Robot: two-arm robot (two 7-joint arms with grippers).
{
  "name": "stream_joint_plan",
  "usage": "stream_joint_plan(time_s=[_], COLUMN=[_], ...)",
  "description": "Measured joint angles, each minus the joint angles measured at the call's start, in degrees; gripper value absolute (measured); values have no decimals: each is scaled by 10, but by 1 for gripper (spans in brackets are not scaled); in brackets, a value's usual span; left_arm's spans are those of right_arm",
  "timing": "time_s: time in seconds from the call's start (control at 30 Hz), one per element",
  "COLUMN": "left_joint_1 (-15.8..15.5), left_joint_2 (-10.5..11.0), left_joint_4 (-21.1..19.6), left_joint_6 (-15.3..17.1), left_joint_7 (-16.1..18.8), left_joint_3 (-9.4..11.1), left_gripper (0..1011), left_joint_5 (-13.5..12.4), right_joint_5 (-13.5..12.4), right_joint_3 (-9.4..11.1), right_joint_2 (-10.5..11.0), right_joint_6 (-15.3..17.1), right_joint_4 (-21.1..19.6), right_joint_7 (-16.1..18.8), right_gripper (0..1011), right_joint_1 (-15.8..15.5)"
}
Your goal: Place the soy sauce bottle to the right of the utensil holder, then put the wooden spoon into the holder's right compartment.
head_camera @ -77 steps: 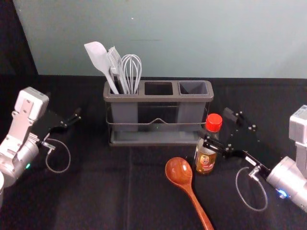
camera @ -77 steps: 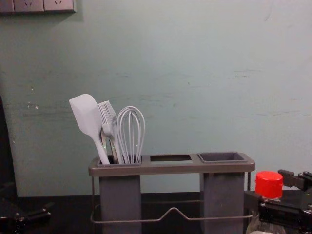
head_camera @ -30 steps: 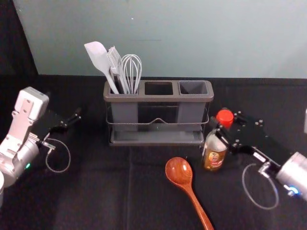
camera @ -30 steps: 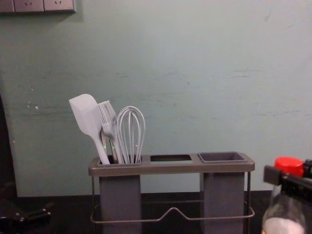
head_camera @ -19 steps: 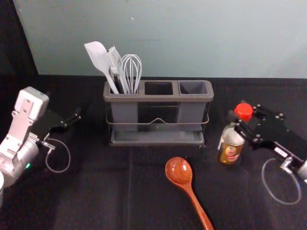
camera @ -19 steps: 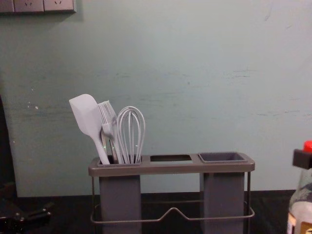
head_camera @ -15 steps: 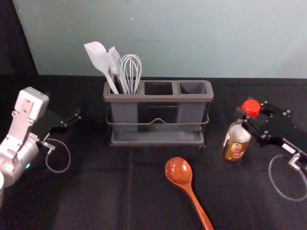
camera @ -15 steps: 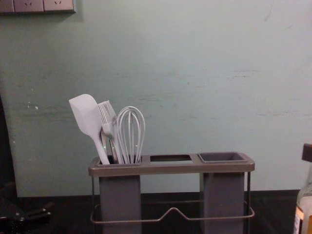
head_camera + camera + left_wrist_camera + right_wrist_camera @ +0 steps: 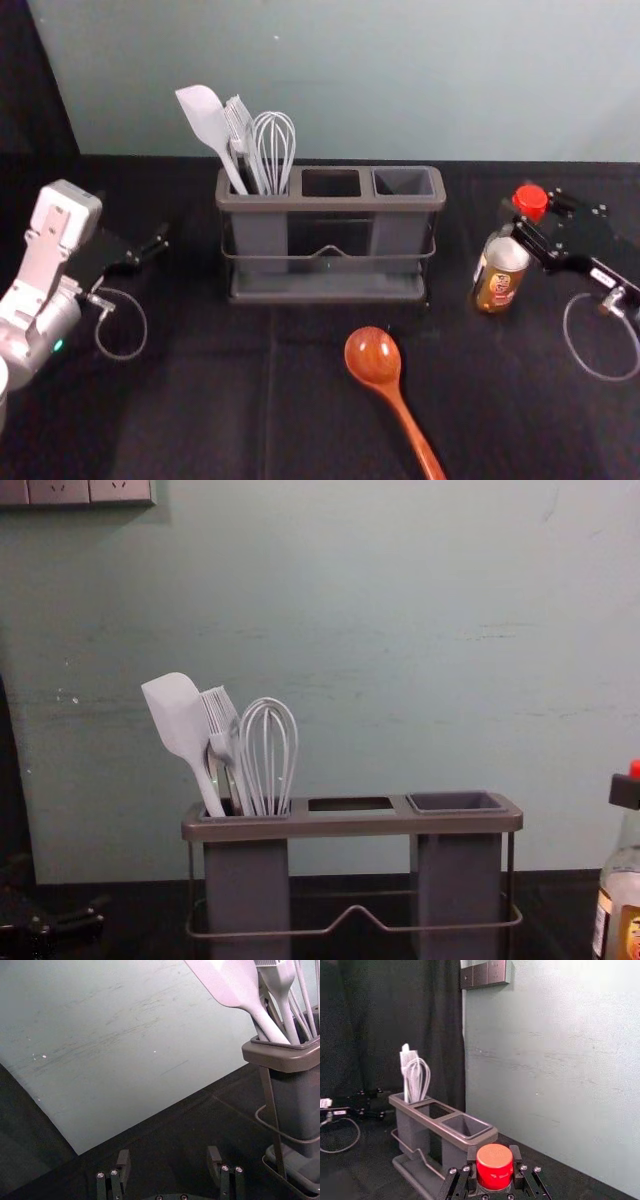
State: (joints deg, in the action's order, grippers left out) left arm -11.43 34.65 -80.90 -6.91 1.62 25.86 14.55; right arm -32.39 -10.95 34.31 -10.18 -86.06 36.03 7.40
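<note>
In the head view, the right gripper (image 9: 521, 222) clasps the soy sauce bottle (image 9: 500, 270), its label too small to read, right of the utensil holder (image 9: 330, 291), open room between. The wooden spoon (image 9: 373, 357) lies in front. Left wrist view: the left gripper (image 9: 170, 1162), parked left of the holder, stands wide. Right wrist view: the red cap (image 9: 494, 1166) sits between the fingers.

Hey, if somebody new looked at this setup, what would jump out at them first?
Probably the bright red cap on the soy sauce bottle, held by the right gripper to the right of the utensil holder. Next, the glossy wooden spoon lying on the dark surface in front of the holder. Then the pale spatula and whisk rising from the holder's left compartment.
</note>
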Motion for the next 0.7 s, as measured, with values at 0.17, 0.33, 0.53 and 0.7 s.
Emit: stream_joint_plan(time_s=[0.17,0.33,0.53,0.7], left_joint_1=[0,0,0,0], left_joint_2=[0,0,0,0], left_joint_4=[0,0,0,0], left_joint_6=[0,0,0,0], left_joint_7=[0,0,0,0], left_joint_3=[0,0,0,0], left_gripper=[1005,1005,1005,1005], left_joint_5=[0,0,0,0], right_joint_5=[6,13,22,32], right_joint_3=[-14,-27,-39,-49], right_joint_2=[-13,-24,-38,-53], right_joint_6=[-3,0,7,14], right_joint_4=[30,48,65,85], right_joint_7=[0,-2,-13,-26], right_gripper=[382,382,382,382], right_joint_1=[28,48,69,91])
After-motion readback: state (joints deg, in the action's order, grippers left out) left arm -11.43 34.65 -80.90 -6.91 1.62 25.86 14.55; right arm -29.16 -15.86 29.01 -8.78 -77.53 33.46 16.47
